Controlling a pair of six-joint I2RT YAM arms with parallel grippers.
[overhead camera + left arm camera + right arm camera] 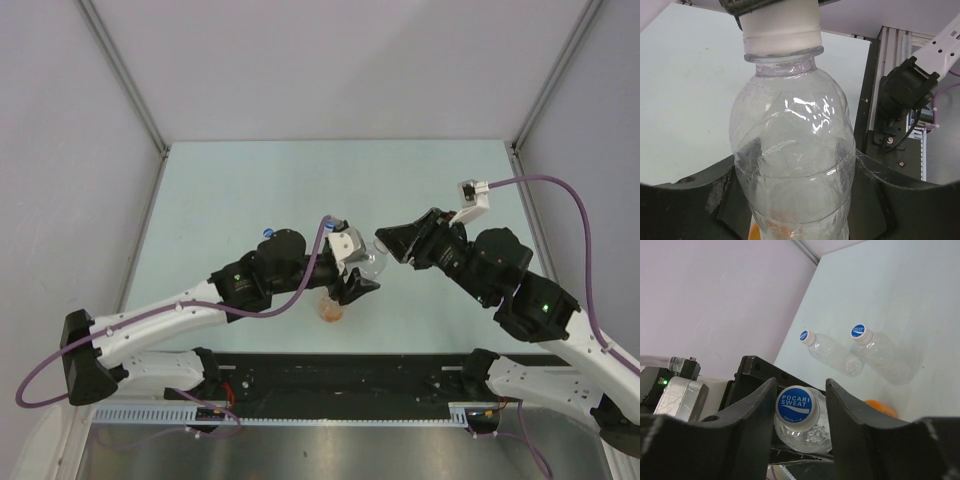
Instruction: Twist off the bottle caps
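The left tool [352, 284] clamps the clear bottle [792, 150] by its belly, off the table [250, 180] over the middle of the near edge, neck aimed straight into the right tool [388, 243]. That one's jaws straddle the blue cap [797, 405], partly open; whether they pinch it, I cannot tell.

You are looking down on a pale mint-green bench [300, 180] under soft, even light. A plain grey-white back wall [330, 60] closes the bench's far edge. A left wall [60, 150] and a right wall [600, 130] flank the bench. Aluminium posts [120, 75] rise from the bench's far corners. A black rail [340, 375] runs along the bench's near edge, with a brushed metal sheet [330, 450] just in front of it.
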